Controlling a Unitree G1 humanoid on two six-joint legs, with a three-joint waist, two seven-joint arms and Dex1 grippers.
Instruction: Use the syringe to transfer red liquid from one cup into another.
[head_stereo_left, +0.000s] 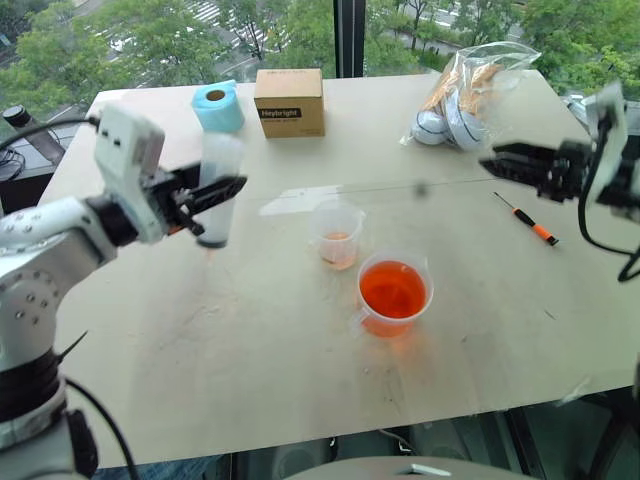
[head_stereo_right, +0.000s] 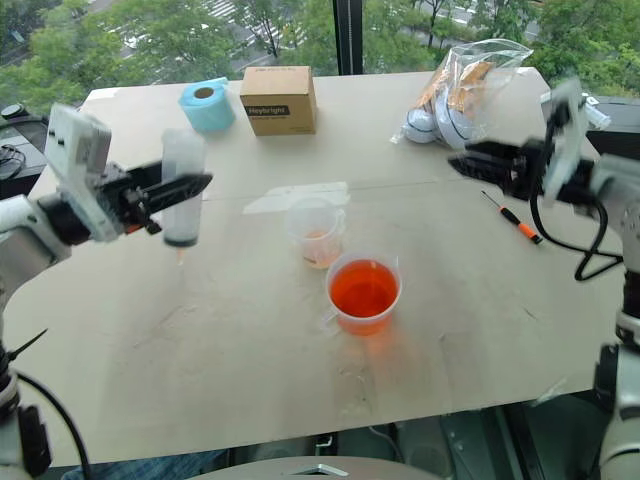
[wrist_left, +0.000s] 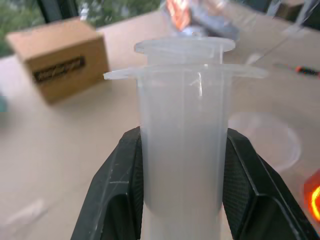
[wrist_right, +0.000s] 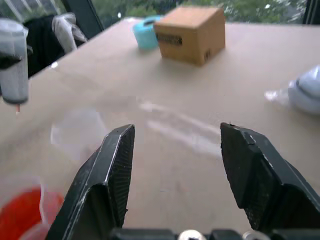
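My left gripper (head_stereo_left: 232, 188) is shut on the barrel of the syringe (head_stereo_left: 220, 160), a fat clear tube held upright, nozzle down, above the left part of the table. In the left wrist view its black fingers (wrist_left: 125, 170) clamp the syringe (wrist_left: 182, 140) from both sides. The wider cup (head_stereo_left: 395, 322) with red liquid (head_stereo_left: 392, 288) stands mid-table, apart from the syringe. Just behind it stands the narrower cup (head_stereo_left: 338, 222), with a little orange-red liquid at its bottom. My right gripper (head_stereo_left: 495, 158) hovers open and empty over the table's right side; its fingers (wrist_right: 117, 165) stand wide apart.
A cardboard box (head_stereo_left: 289, 102) and a blue tape roll (head_stereo_left: 217, 106) stand at the back of the table (head_stereo_left: 250, 370). At the back right lies a plastic bag (head_stereo_left: 470, 95) of balls. An orange-handled screwdriver (head_stereo_left: 530, 222) lies below the right gripper.
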